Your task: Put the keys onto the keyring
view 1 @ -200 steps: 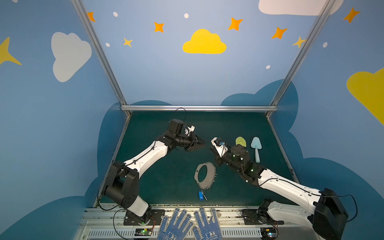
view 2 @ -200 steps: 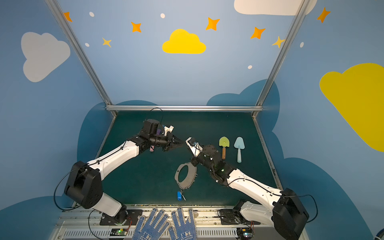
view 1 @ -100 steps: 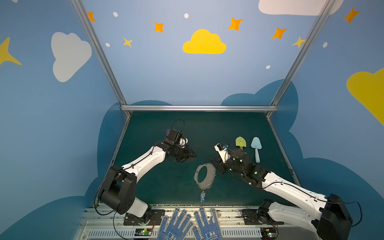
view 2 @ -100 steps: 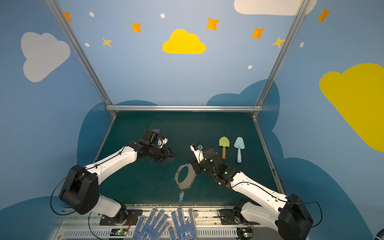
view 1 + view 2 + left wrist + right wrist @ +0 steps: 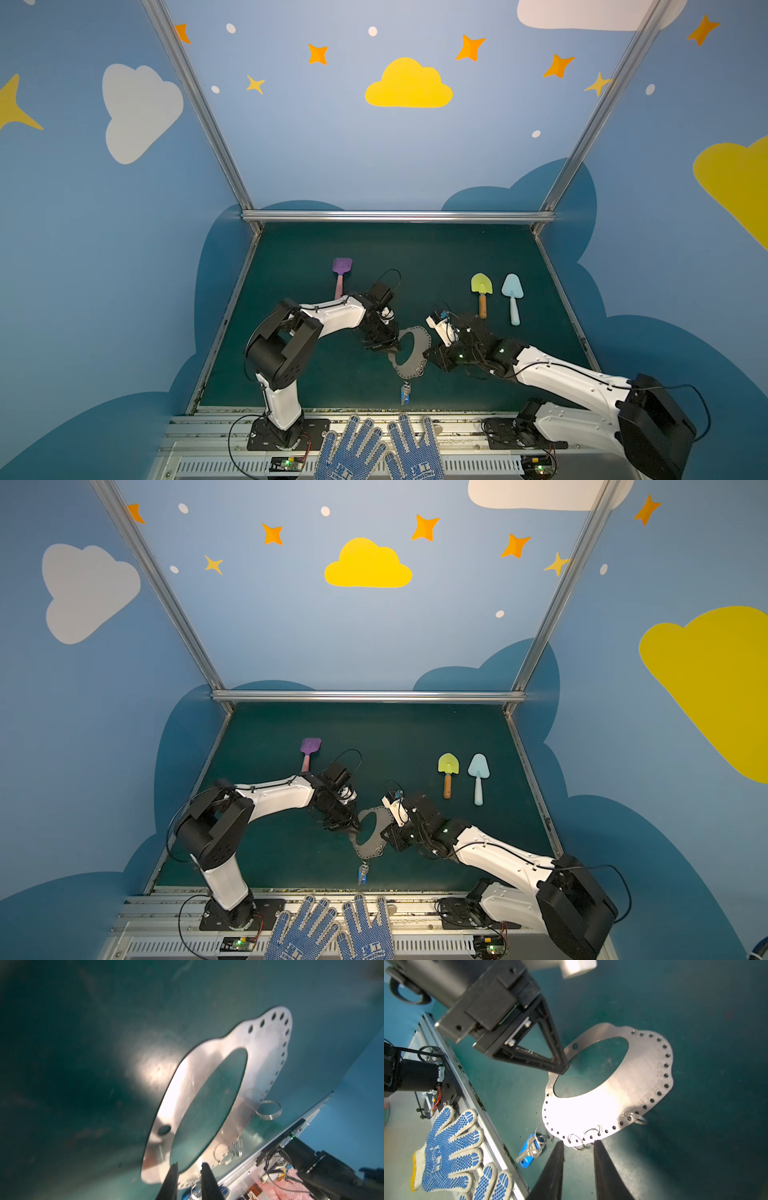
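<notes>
The keyring [image 5: 411,370] [image 5: 368,850] is seen in both top views near the front middle of the dark green bench [image 5: 415,257], between the two claws; small holes are punched along its scalloped edge and several wire rings [image 5: 638,1120] are hung there; it lies flat. The keys [image 5: 527,1153], a silver key on a blue tag, are laid on the bench just beside the keyring's front edge, towards the rail [image 5: 465,426]; a wire ring on them is seen reaching that edge, but whether it is threaded through a hole cannot be told. The left claw [image 5: 189,1164] is set at the band on the keyring's left side; its fingers [image 5: 172,1178] are seen a little apart in the left wrist view, with the band across the gap; whether the band is pinched cannot be told. The right claw [image 5: 578,1142] is spread, and the ringed edge of the keyring is framed between its tips. A purple toy shovel [image 5: 341,270] is laid behind the left arm; a green toy shovel [image 5: 481,286] and a pale blue toy shovel [image 5: 511,291] are laid side by side behind the right arm, well apart from the keyring; a pair of blue-dotted gloves [image 5: 374,449] is laid on the rail in front of the bench.
</notes>
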Controlling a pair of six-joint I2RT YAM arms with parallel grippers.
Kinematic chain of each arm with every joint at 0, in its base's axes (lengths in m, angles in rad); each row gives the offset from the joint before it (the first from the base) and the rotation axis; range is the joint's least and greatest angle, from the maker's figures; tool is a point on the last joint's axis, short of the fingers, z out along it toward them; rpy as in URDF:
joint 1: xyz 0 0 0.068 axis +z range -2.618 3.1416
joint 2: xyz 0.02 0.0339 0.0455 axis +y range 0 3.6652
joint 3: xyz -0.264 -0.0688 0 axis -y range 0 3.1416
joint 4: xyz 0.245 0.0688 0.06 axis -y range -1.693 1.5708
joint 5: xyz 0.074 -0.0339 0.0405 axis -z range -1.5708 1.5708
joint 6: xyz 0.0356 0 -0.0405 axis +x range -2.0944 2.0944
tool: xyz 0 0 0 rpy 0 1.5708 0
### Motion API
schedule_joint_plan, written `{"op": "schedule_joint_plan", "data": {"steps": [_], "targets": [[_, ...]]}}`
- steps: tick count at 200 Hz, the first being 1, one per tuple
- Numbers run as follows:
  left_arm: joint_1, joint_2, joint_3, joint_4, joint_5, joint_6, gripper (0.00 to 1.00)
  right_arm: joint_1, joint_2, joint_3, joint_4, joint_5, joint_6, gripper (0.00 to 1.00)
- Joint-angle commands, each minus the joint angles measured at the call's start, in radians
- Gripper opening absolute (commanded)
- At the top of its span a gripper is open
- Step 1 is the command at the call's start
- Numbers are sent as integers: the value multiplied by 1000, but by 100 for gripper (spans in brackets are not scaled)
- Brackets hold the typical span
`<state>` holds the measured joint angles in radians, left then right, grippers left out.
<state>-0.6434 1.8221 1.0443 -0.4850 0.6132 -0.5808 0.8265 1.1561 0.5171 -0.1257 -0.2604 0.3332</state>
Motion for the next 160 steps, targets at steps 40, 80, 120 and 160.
{"op": "schedule_joint_plan", "data": {"steps": [40, 80, 120, 160], "targets": [[-1, 144, 119, -4, -53, 63, 13, 2, 63, -12, 22, -74, 21, 25], [7, 229, 187, 9, -75, 82, 12, 3, 89, -6, 28, -145, 18, 30], [16, 209, 196, 21, -84, 77, 17, 5, 114, -5, 3, -119, 45, 35], [20, 68, 131, 15, -104, 60, 23, 19, 143, 5, 18, -204, 23, 36]]}}
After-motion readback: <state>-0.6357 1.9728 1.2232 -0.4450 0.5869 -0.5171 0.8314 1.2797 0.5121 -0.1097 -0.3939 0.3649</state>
